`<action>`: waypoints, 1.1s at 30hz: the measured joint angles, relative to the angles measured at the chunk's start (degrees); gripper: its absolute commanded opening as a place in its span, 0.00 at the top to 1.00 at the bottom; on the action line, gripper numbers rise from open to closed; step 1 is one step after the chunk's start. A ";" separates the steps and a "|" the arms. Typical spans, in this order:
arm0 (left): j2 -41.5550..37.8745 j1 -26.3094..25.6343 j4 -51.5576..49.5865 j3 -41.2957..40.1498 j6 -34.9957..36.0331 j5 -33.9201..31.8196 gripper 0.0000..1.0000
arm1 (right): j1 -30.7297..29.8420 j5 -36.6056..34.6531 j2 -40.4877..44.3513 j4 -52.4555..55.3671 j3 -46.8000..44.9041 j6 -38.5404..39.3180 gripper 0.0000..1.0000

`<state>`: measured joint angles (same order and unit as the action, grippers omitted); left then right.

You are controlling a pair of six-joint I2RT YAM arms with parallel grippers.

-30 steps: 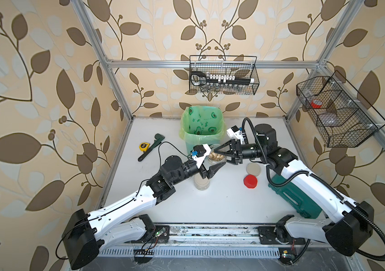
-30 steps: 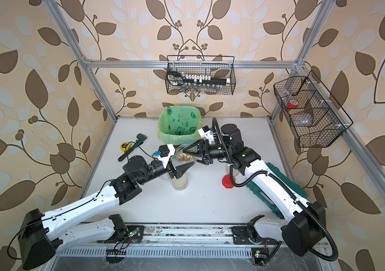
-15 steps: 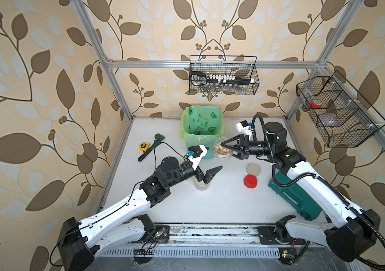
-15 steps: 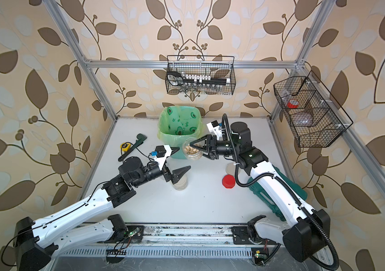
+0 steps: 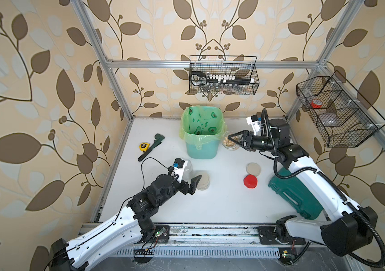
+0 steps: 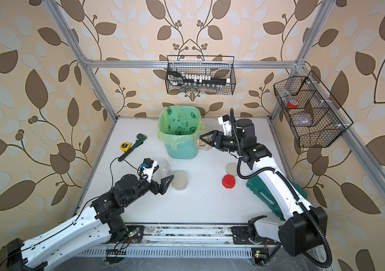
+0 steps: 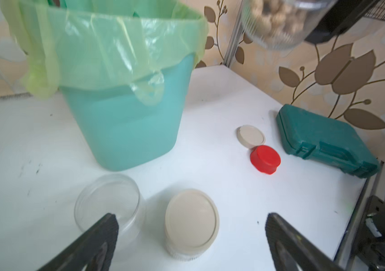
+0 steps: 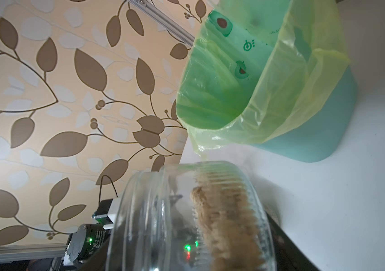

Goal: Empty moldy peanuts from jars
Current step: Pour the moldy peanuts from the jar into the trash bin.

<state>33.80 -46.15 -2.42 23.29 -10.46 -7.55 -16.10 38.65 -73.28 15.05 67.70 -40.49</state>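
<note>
My right gripper (image 5: 233,140) is shut on a short lidless glass jar (image 5: 230,143) (image 8: 186,218), held in the air beside the right rim of the mint-green bin (image 5: 201,148). Moldy peanuts (image 8: 224,220) (image 7: 277,11) lie on the jar's bottom. My left gripper (image 7: 191,221) (image 5: 192,185) stands open and holds nothing. Just past its fingers a short jar with a beige lid (image 7: 191,220) (image 5: 203,181) stands on the table. An empty lidless clear jar (image 7: 108,201) (image 6: 163,167) is next to it.
A loose beige lid (image 5: 253,169) and a red lid (image 5: 250,181) lie right of centre. A dark green case (image 5: 292,199) sits under my right arm. A yellow tape measure (image 5: 143,146) and a green wrench (image 5: 152,146) lie at the left. Wire baskets (image 5: 223,75) hang on the walls.
My left gripper has opened wider and drawn back toward the front left. My right gripper has carried the peanut jar back and right, to the bin's right rim.
</note>
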 measured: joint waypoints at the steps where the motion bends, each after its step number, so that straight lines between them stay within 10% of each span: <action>1: -1.36 0.00 -0.63 -0.74 -0.39 -0.57 0.01 | 0.00 -0.98 -0.59 -0.02 1.03 0.72 1.00; 19: -7.30 0.00 -5.55 -0.96 -5.05 -2.16 0.01 | -4.42 -16.81 -29.79 14.47 46.07 11.98 1.00; 33: -3.34 0.00 -7.02 -0.79 -5.22 -2.60 0.01 | -16.15 -47.04 -39.98 22.34 56.41 31.52 1.00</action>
<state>30.46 -46.15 -9.43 22.50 -15.68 -10.15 -32.25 -8.38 -113.25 37.39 124.11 -8.97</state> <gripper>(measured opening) 0.989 0.704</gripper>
